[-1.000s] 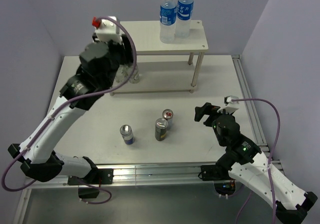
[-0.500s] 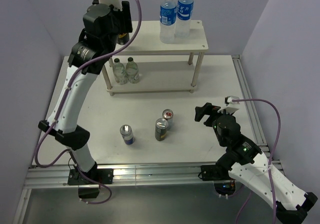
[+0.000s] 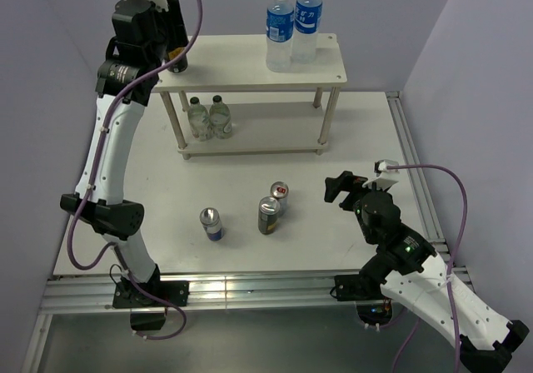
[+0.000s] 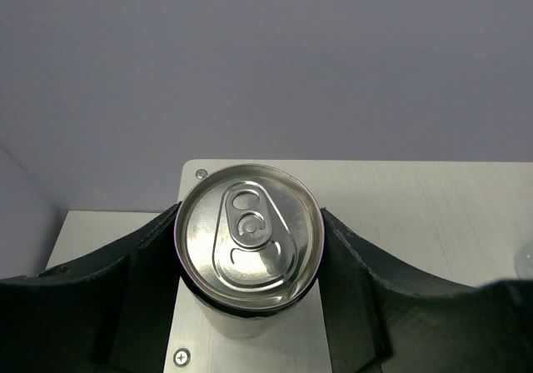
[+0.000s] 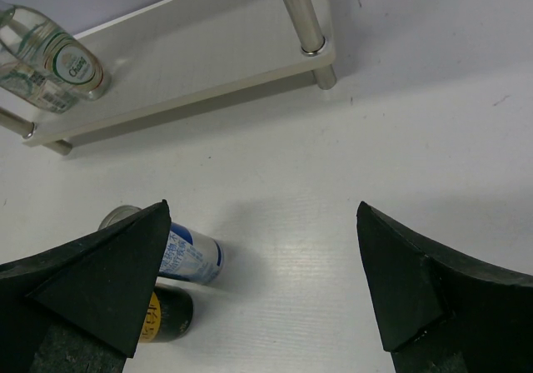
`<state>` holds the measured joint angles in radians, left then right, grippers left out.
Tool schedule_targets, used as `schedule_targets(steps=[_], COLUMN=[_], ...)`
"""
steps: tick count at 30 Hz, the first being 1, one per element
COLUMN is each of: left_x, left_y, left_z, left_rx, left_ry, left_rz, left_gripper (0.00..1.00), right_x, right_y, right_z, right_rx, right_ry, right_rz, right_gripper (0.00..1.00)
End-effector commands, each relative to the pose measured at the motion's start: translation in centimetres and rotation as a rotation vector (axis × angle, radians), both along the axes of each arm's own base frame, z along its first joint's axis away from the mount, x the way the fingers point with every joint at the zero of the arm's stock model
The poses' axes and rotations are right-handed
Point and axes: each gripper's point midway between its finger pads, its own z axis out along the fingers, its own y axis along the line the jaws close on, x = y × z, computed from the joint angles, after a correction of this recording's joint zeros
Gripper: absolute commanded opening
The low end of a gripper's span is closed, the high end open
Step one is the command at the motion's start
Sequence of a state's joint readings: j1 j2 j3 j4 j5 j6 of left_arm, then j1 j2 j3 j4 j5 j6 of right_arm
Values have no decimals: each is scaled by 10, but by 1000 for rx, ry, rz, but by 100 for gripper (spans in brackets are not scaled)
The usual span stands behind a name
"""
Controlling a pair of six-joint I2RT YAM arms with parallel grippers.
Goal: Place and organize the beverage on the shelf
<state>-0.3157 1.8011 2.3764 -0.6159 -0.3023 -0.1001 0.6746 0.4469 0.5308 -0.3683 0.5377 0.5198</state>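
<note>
From above, the left arm stands stretched tall along the left side of the surface, its forearm rising steeply and its wrist bent over the left end of the top board of the shelf. There the left pincer grips a black can, holding it upright by its sides. Two water bottles stand side by side toward the right end of that board, and two small clear bottles stand on the lower board. A second black can and two silver cans stand out on the surface in front of the shelf. The right arm lies folded low at the near right, and the right pincer, pointing left toward the cans, holds nothing. The left wrist camera looks down on the held can's silver lid, a finger pressed to each side, above the near corner of the board; whether the can's base touches it cannot be told. The right wrist camera shows its fingers spread wide over bare surface, with a blue-printed can and the black one just beside the left finger.
</note>
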Motion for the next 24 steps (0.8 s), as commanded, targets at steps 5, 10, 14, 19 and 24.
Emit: schedule_targets(steps=[5, 10, 14, 19, 24], left_x=[10, 22, 19, 15, 6], left_y=[-9, -10, -7, -7, -4], left_z=[28, 11, 8, 5, 11], left_rx=[-72, -63, -61, -55, -58], left_ry=[-142, -114, -113, -105, -117], left_rz=[-75, -59, -52, -56, -59], left_gripper=[0, 5, 41, 69, 99], right_x=[1, 1, 1, 1, 1], right_y=[-2, -3, -3, -3, -3], right_z=[3, 3, 3, 3, 3], right_rx=[4, 6, 6, 8, 7], right_ry=[-12, -12, -10, -13, -13], right_rz=[-17, -19, -19, -21, -22], right_gripper=[100, 100, 100, 100, 100])
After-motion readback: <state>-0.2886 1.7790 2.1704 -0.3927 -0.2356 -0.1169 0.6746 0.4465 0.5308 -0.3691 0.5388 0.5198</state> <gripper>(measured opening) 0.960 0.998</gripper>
